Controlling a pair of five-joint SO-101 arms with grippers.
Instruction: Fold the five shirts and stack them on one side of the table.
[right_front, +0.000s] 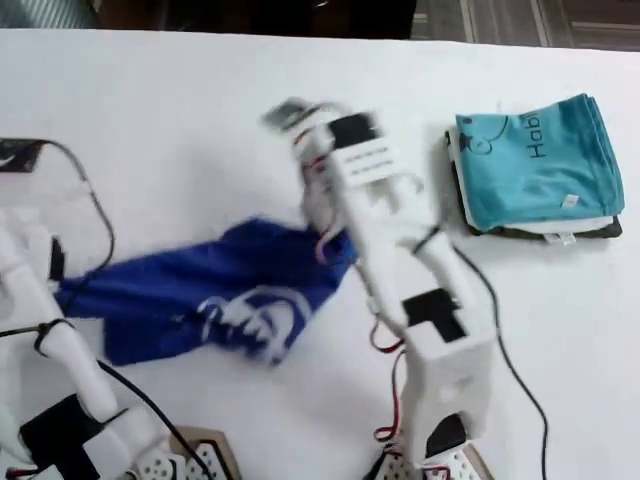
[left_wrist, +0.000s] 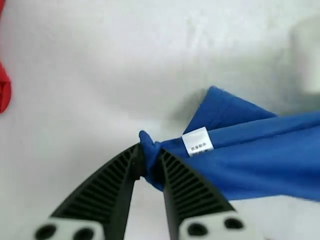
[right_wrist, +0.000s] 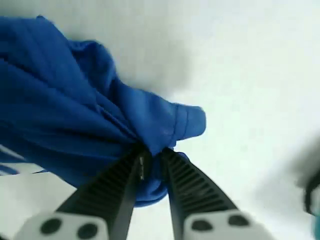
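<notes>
Dark lettering (right_front: 537, 142), partly cut by the fold, stands on the teal folded shirt (right_front: 560, 175); the blue shirt (left_wrist: 260, 165) carries a white sewn-in tag (left_wrist: 197, 141) with tiny illegible print and a white graphic (right_front: 255, 318).

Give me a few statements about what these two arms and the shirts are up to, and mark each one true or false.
1. The left end effector is shut on the blue shirt. True.
2. The right end effector is open and holds nothing. False: it is also shut on the blue shirt.
3. A teal shirt lies folded on top of the stack. True.
4. The blue shirt is folded and lies on the stack. False: it is unfolded, stretched between the two end effectors, apart from the stack.
5. A white tag shows on the blue shirt near the left end effector. True.
</notes>
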